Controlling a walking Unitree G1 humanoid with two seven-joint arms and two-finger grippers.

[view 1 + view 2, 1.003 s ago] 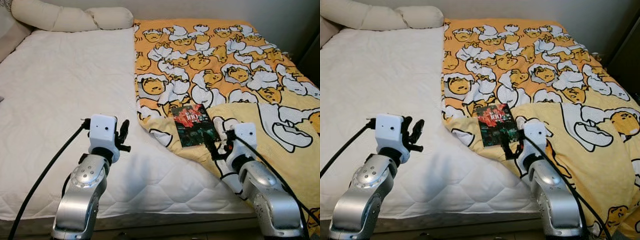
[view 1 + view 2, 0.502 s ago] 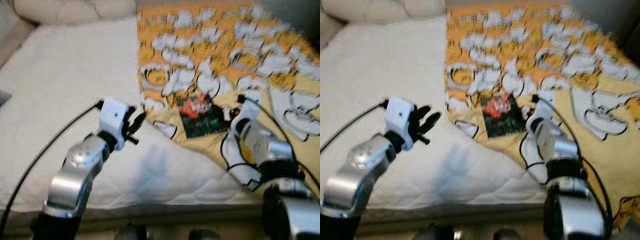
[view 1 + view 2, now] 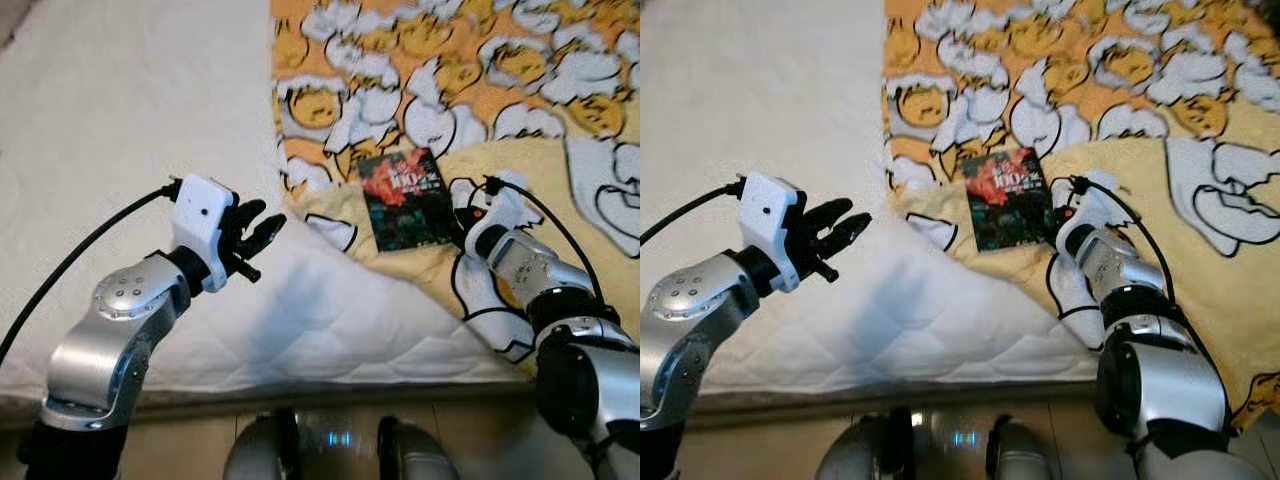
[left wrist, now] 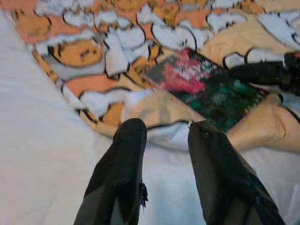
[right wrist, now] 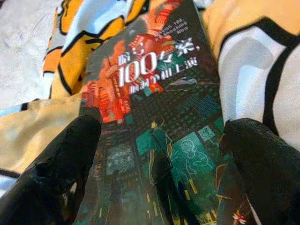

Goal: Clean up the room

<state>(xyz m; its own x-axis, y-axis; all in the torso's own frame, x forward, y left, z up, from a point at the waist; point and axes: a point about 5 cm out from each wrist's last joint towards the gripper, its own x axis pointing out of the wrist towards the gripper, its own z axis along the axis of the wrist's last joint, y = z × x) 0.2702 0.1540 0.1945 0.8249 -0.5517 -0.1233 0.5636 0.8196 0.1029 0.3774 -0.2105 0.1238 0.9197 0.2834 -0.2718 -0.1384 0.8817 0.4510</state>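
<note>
red-and-green book (image 3: 402,199) lies on the yellow blanket (image 3: 520,90), right gripper (image 5: 159,159) spread wide across its cover; left gripper (image 3: 262,232) hovers parted over the white mattress (image 3: 120,110).

We lose right gripper (image 3: 462,218) fingertips behind its own wrist in head views; book (image 5: 154,136) near edge cut off (wrist frame); small cover print unreadable.

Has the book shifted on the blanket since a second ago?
No. The book lies at the same folded corner of the blanket; only the camera dipped. The right gripper straddles it.
</note>
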